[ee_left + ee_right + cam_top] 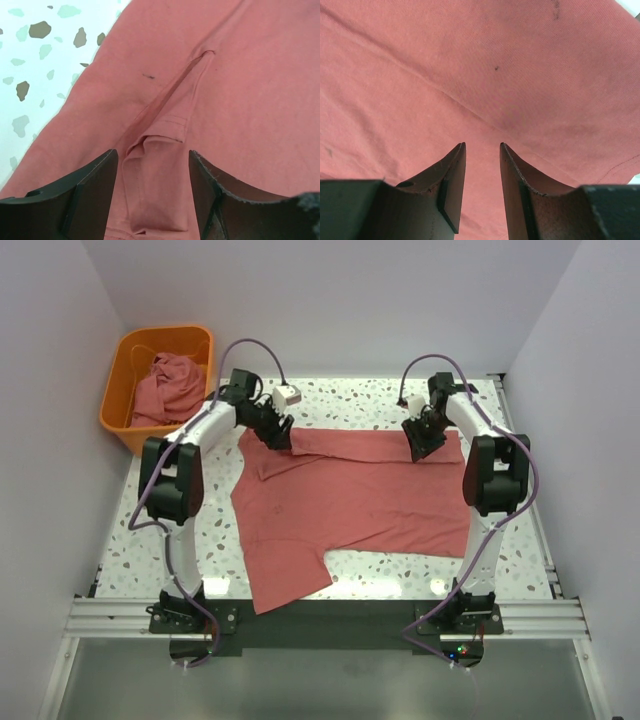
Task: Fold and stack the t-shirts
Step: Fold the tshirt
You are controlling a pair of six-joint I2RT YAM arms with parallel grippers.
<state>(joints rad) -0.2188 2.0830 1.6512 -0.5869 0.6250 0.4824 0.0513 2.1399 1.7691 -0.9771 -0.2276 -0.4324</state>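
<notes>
A dusty red-pink t-shirt (350,500) lies spread across the speckled table, its far strip folded over onto itself. My left gripper (283,437) is open at the shirt's far left corner. In the left wrist view (152,155) its jaws stand wide apart around a raised fold with a hem (160,150). My right gripper (420,448) is at the shirt's far right. In the right wrist view (482,145) its jaws are a little apart over flat cloth (470,75). A second red-pink shirt (165,385) lies crumpled in the basket.
An orange plastic basket (112,410) stands off the table's far left corner. Bare speckled table (350,400) shows beyond the shirt and along the left side (215,540). White walls close in on three sides. A shirt sleeve hangs toward the near edge (285,585).
</notes>
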